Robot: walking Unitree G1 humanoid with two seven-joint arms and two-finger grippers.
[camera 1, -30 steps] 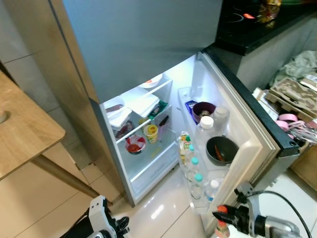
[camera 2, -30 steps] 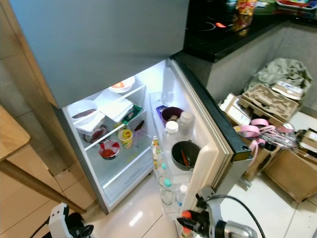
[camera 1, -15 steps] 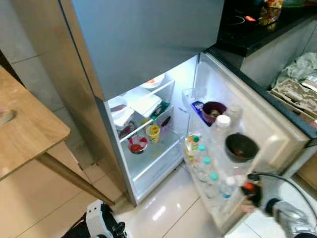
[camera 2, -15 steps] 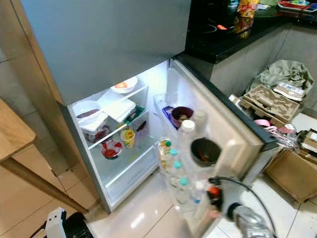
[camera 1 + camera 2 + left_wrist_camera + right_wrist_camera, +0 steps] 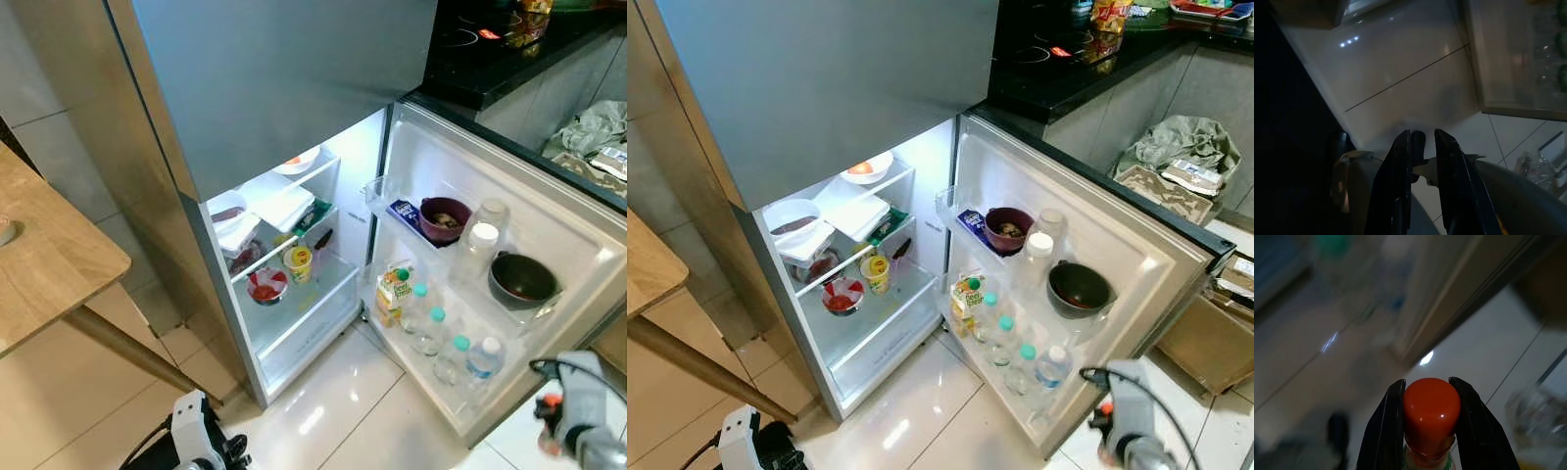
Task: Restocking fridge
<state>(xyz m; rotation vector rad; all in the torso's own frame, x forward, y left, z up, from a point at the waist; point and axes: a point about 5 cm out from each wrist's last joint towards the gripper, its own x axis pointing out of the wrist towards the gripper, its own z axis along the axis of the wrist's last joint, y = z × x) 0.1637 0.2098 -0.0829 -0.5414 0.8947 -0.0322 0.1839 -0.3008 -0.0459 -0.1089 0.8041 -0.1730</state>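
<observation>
Between the right gripper's (image 5: 1426, 423) black fingers sits a red-capped bottle (image 5: 1431, 404), clamped at the neck for carrying. Beyond it, the fridge door (image 5: 1136, 257) stands wide, its racks accessible. Left gripper (image 5: 1422, 147) hangs idle, fingers nearly together.

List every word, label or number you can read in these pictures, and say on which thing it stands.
No text can be read with certainty.
Green and white carton in the fridge door: print too small.
Yellow cup on the fridge shelf: logo blurred.
Blue packet on the upper door shelf: print too small.
Red-capped bottle between the right gripper's fingers: label blurred.
</observation>
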